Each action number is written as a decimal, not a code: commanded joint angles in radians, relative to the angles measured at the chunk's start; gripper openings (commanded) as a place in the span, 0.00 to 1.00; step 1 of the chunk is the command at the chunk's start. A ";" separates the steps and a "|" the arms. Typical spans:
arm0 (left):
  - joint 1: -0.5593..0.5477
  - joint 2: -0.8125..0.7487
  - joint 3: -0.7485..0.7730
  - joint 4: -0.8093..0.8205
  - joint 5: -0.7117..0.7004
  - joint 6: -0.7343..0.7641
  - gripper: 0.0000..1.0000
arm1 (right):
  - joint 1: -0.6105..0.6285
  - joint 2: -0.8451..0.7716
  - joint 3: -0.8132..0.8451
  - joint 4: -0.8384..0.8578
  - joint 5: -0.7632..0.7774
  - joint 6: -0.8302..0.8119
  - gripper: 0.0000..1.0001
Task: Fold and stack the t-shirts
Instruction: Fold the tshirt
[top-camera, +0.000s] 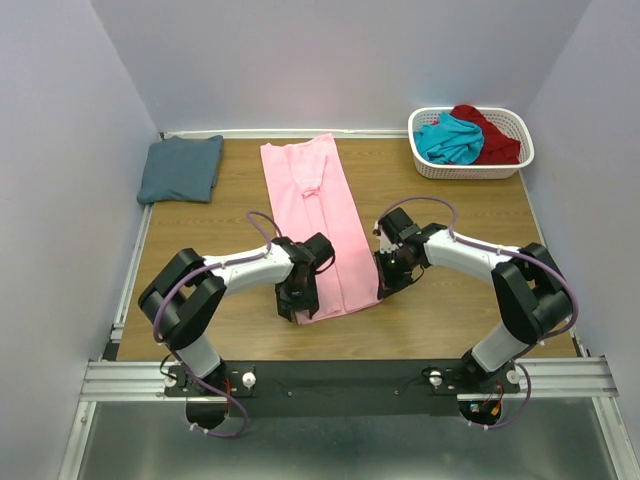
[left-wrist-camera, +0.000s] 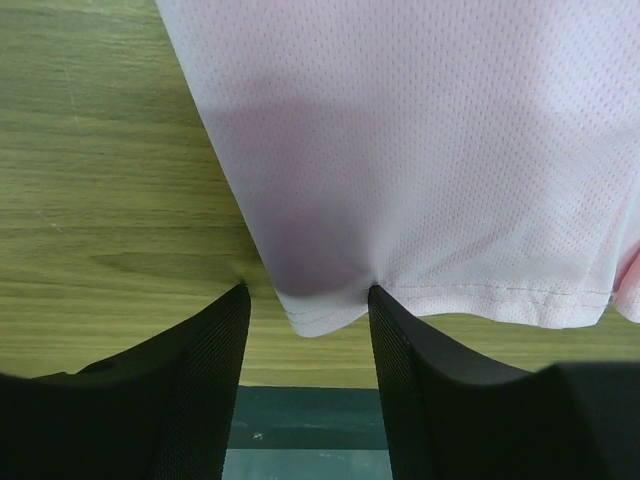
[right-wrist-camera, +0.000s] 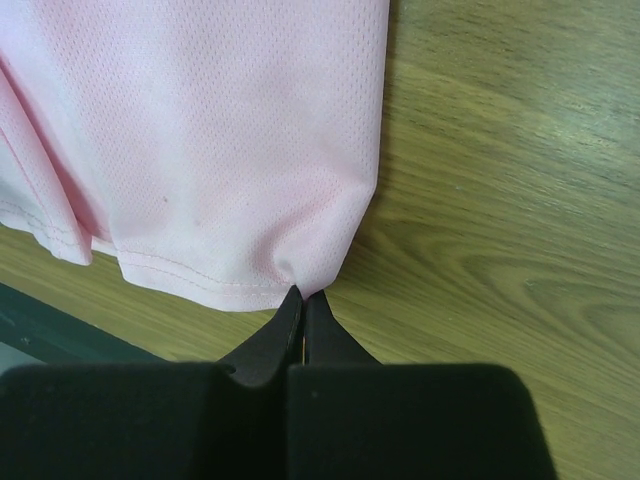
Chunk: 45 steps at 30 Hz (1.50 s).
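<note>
Down the middle of the bench (top-camera: 450, 230) lies the light pink t-shirt (top-camera: 315, 215), folded into a long strip running away from the arms. At its near left corner the left hand (left-wrist-camera: 308, 292) is about half open — the hem corner sits between its fingers (left-wrist-camera: 200, 380), ungripped. The right hand (right-wrist-camera: 303, 297) is pinched closed on the near right corner. A folded slate blue-grey t-shirt (top-camera: 181, 168) rests far left; the teal t-shirt (top-camera: 448, 140) and dark red t-shirt (top-camera: 495, 138) fill the white basket (top-camera: 470, 168) far right.
</note>
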 joint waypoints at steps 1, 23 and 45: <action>0.003 0.071 -0.017 0.022 -0.039 0.016 0.60 | 0.007 -0.015 -0.005 0.017 -0.026 0.000 0.01; 0.002 -0.197 -0.119 -0.003 0.079 0.197 0.00 | 0.009 -0.156 -0.036 -0.185 0.000 -0.040 0.01; 0.420 0.056 0.288 0.191 -0.152 0.415 0.00 | -0.022 0.402 0.836 -0.219 0.370 -0.146 0.01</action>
